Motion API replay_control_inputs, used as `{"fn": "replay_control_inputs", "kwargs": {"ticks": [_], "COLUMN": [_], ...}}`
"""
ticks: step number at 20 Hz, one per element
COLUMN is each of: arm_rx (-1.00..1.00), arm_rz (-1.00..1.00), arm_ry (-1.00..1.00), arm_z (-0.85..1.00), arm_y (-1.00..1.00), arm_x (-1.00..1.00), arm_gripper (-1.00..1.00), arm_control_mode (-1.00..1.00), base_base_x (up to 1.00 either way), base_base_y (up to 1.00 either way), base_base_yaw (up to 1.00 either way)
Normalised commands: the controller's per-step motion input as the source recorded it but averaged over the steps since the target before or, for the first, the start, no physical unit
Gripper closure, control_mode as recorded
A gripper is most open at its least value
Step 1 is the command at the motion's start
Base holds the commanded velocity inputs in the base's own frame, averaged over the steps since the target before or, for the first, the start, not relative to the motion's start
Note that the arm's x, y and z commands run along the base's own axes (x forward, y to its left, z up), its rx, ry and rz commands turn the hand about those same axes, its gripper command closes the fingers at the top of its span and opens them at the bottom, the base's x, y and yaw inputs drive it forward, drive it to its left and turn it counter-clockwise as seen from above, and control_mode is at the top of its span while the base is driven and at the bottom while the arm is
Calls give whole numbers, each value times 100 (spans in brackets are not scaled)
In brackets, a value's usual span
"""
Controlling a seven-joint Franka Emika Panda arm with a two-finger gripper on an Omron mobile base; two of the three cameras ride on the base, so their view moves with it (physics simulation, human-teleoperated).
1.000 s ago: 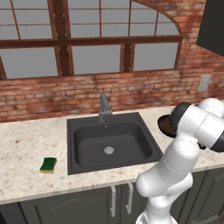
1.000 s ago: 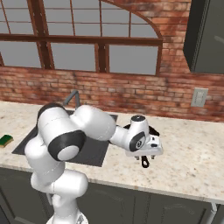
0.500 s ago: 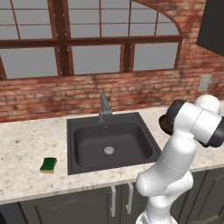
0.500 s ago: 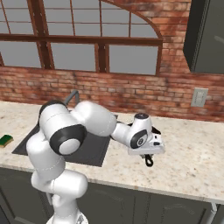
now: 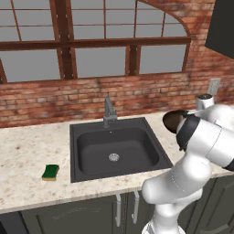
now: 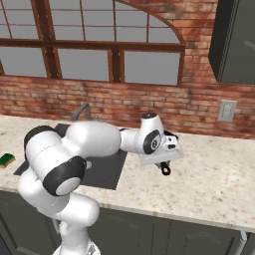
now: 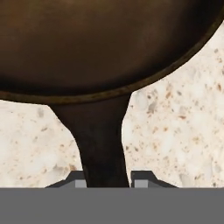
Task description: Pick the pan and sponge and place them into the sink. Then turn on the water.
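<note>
The hand (image 7: 107, 179) was clamped on the pan's handle, one finger on each side. The pan (image 7: 105, 48) was held above the speckled counter (image 7: 183, 131) right of the sink (image 5: 116, 148). The sponge (image 5: 50, 172) lay on the counter left of the sink.

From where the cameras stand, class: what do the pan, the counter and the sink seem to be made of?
The pan: probably cast iron, going by its dark brown, matte, faintly mottled inside and thick black handle. The counter: looks like polished stone such as granite, beige with brown and grey speckles, though it could be an imitation. The sink: dark grey and matte, perhaps composite or coated metal; its drain looks like bright metal.
</note>
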Motion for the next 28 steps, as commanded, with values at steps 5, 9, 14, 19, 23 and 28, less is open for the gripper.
{"fn": "replay_control_inputs", "kwargs": {"ticks": [5, 9, 14, 19, 23, 28], "arm_rx": [-5, 7, 12, 1, 0, 7], "arm_rz": [1, 6, 14, 23, 24, 27], "arm_ry": [0, 0, 0, 0, 0, 2], "arm_z": [25, 11, 9, 0, 0, 0], "arm_y": [23, 41, 43, 40, 49, 50], "arm_x": [-1, -4, -2, 0, 0, 0], "arm_gripper": [100, 100, 100, 100, 100, 100], "arm_control_mode": [-100, -100, -100, -100, -100, -100], "base_base_x": [0, 0, 0, 0, 0, 0], "base_base_y": [0, 0, 0, 0, 0, 0], "base_base_yaw": [0, 0, 0, 0, 0, 0]}}
